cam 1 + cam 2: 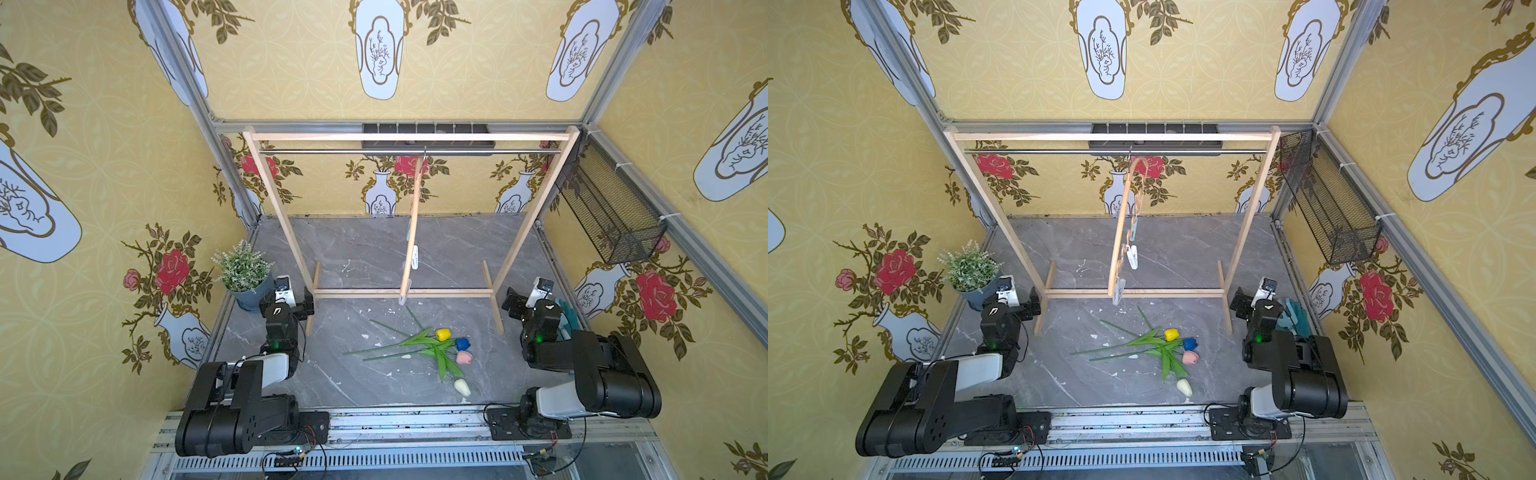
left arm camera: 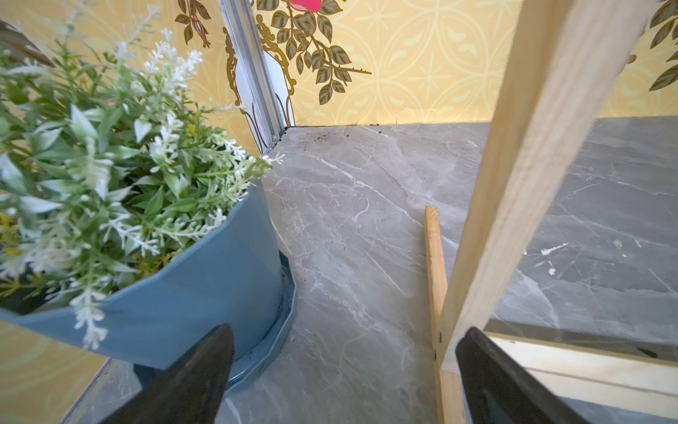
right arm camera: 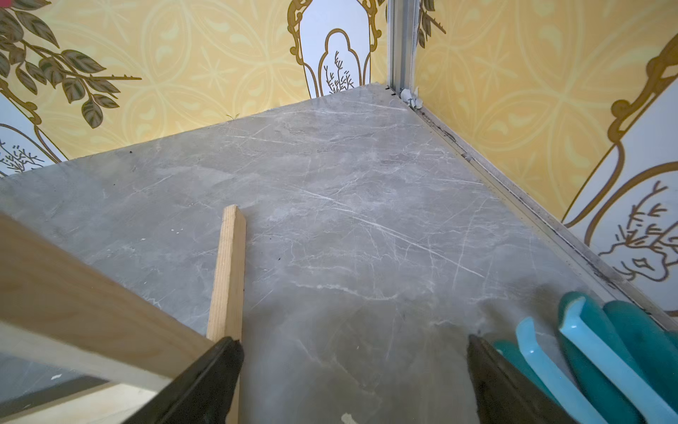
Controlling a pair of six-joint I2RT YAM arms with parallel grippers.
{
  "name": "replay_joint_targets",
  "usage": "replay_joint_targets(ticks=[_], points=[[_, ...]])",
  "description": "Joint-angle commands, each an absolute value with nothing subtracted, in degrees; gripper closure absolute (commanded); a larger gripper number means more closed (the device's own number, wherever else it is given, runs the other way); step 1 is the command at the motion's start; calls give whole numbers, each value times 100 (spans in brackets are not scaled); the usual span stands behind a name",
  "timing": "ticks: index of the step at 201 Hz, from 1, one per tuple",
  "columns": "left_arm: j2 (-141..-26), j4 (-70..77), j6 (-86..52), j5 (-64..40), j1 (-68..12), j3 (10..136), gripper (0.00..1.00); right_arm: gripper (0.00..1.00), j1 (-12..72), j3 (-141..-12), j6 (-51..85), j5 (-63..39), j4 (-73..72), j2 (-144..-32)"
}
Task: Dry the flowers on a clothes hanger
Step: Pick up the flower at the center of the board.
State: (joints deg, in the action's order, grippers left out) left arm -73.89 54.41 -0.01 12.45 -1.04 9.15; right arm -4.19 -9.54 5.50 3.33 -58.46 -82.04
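Observation:
The flowers (image 1: 432, 349) (image 1: 1163, 351) lie loose on the grey marble floor at front centre: several tulips with green stems and yellow, blue, pink and white heads. The clothes hanger (image 1: 411, 232) (image 1: 1120, 232) hangs by its hook from the metal rail, seen nearly edge-on, with pale clips (image 1: 1132, 256) along it. My left gripper (image 2: 348, 332) (image 1: 308, 303) is open and empty between the plant pot and the rack's left foot. My right gripper (image 3: 354, 341) (image 1: 512, 305) is open and empty beside the rack's right foot. Both stand well away from the flowers.
A wooden rack (image 1: 409, 136) spans the floor, its feet (image 2: 436, 264) (image 3: 229, 271) close to both grippers. A potted plant (image 1: 245, 274) (image 2: 121, 176) sits at the left. Teal gloves (image 3: 605, 352) lie by the right wall. A black wire basket (image 1: 611, 212) hangs on that wall.

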Motion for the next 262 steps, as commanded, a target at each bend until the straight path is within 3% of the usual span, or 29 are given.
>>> replay_joint_targets(ticks=[1,29,105,121,131,139,154,172,177,195,228,262], points=[[-7419,5661,44,1290,-114,904,0,2,-421,-947,492,278,-6087,-8221],[-7115,5317,-195,463,321,862,0,2,-446,-958,510,236,-6030,-8209],[-7103,4825,-126,315,317,1088,0,3,-410,-960,475,412,-6102,-8177],[-7026,4773,-93,370,297,1124,0,2,147,-1604,533,1967,-4227,-7204],[-6786,3805,-155,1240,122,1665,0,2,403,-2235,796,2552,-2780,-6484],[-6517,2318,-291,1314,155,2369,0,2,482,-2781,1343,2578,-1557,-5989],[-6124,1642,-385,1468,211,2808,0,2,448,-3204,1895,2329,-260,-5452],[-5610,614,-1394,1795,190,3078,0,2,251,-3131,4313,3573,1211,-5028],[-5476,208,-1847,2017,176,3168,0,2,48,-3211,4728,3408,1615,-4946],[-5033,-521,-2697,1971,109,3182,4,0,-787,-3538,4258,1706,1980,-4975],[-4530,-1373,-3585,2158,-411,3305,9,21,-469,-4500,3753,1025,2902,-5816],[-4439,-1872,-4361,1970,-1121,3402,16,47,1038,-5005,3902,1210,3462,-6196]])
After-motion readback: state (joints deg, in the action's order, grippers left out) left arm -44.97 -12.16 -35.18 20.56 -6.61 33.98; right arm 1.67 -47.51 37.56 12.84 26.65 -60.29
